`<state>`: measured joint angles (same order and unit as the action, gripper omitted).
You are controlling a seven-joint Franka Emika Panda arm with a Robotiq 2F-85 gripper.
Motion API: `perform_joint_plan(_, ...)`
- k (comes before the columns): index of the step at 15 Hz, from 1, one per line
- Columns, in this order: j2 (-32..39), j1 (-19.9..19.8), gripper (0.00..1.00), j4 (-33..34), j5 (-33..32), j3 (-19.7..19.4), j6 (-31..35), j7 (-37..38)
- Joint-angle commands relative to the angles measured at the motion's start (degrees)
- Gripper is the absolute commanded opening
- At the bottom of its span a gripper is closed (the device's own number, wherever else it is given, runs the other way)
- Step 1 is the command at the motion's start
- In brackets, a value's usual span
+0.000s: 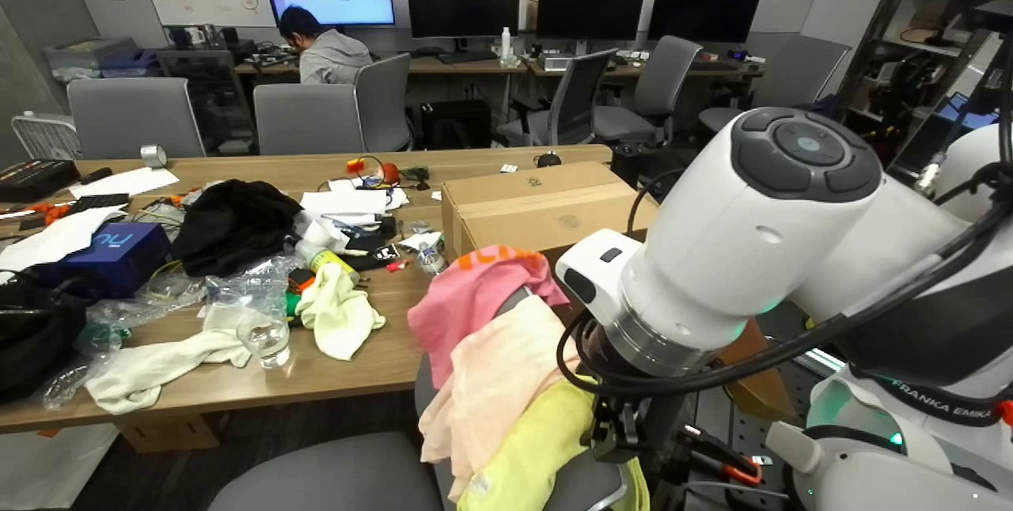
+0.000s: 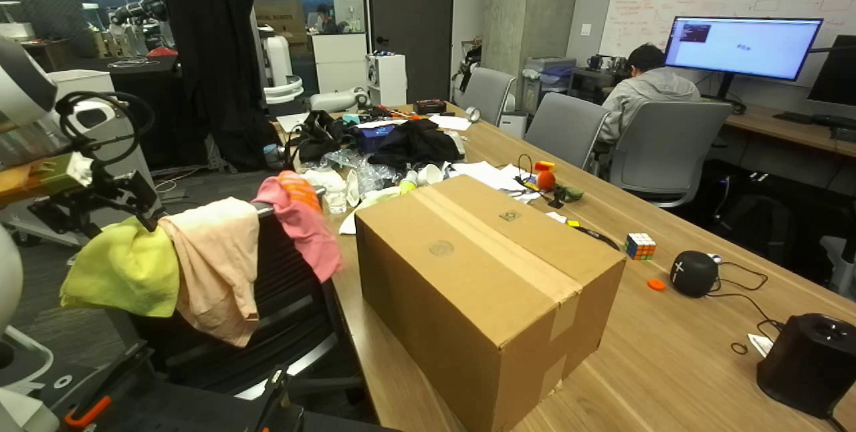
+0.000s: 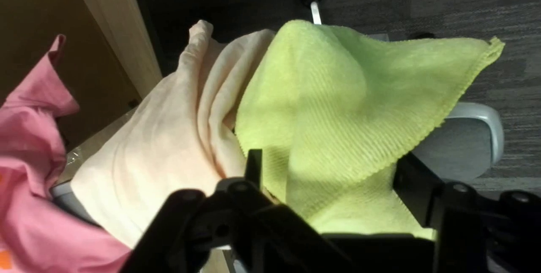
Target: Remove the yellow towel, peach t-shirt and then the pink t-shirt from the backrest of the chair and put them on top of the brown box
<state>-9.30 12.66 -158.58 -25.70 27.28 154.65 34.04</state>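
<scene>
The yellow towel hangs over the right part of the backrest of the grey chair. The peach t-shirt hangs beside it in the middle, and the pink t-shirt hangs at the end nearest the table. All three also show in the wrist view as yellow towel, peach t-shirt and pink t-shirt. The brown box stands closed on the table. My gripper is open, its fingers on either side of the yellow towel. In an exterior view it is above the towel.
The wooden table bears a clear glass, a smaller yellow-green cloth, a black garment and other clutter. A Rubik's cube and two black speakers stand beyond the box. A person sits at the back.
</scene>
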Motion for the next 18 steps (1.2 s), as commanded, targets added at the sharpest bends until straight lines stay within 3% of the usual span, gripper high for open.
perform_joint_plan(1, 0.23, -1.27, 0.5, 0.01, -3.78, 0.16, 0.78, 3.74)
perform_joint_plan(4, -0.22, -0.8, 0.27, 0.21, -3.99, -0.07, 0.57, 4.5)
perform_joint_plan(8, -2.51, 1.26, 0.01, 0.59, 3.04, -1.61, 0.61, 0.27)
perform_joint_plan(13, -9.08, 6.69, 0.03, 3.82, 22.92, -6.21, -4.76, -12.21)
perform_joint_plan(15, -12.18, 7.4, 0.03, 6.65, 27.01, -7.57, -9.95, -15.39)
perform_joint_plan(18, -15.09, 5.92, 0.03, 12.32, 27.3, -8.18, -17.81, -16.41)
